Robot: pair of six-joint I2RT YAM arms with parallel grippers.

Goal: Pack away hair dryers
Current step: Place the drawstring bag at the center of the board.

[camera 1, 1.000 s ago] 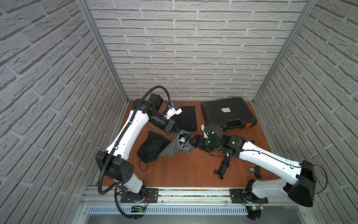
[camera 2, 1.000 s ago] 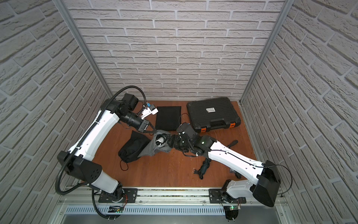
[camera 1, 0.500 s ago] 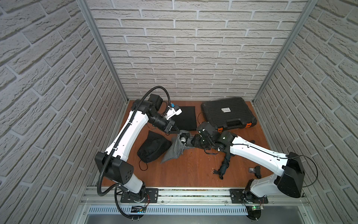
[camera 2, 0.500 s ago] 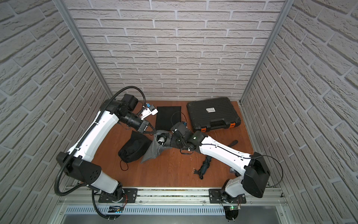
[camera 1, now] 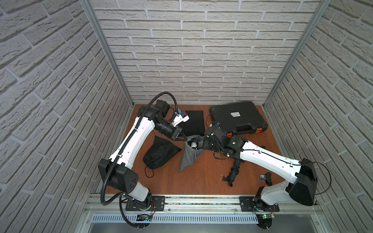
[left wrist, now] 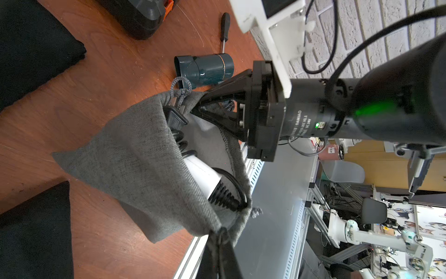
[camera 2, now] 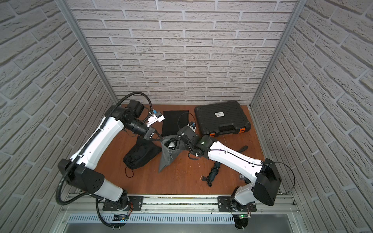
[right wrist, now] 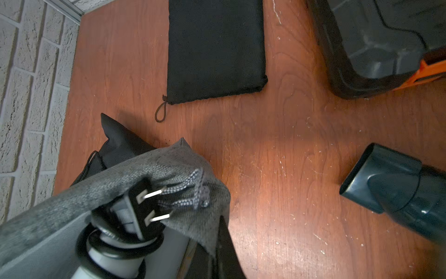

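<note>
Sagging over the middle of the bench (camera 1: 201,181), the grey pouch (left wrist: 135,154) holds the white hair dryer (left wrist: 202,177), handle and plug pointing up at its mouth. Both the left hand (left wrist: 220,233) and the right hand (left wrist: 196,110) are clenched on opposite rims; the drawstring loop (left wrist: 182,92) sits nearest the right hand.

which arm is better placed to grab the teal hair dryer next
Probably right: the teal hair dryer lies beside the right arm, beyond the grey pouch from the left arm. Both arms' jaws grip that pouch.
</note>
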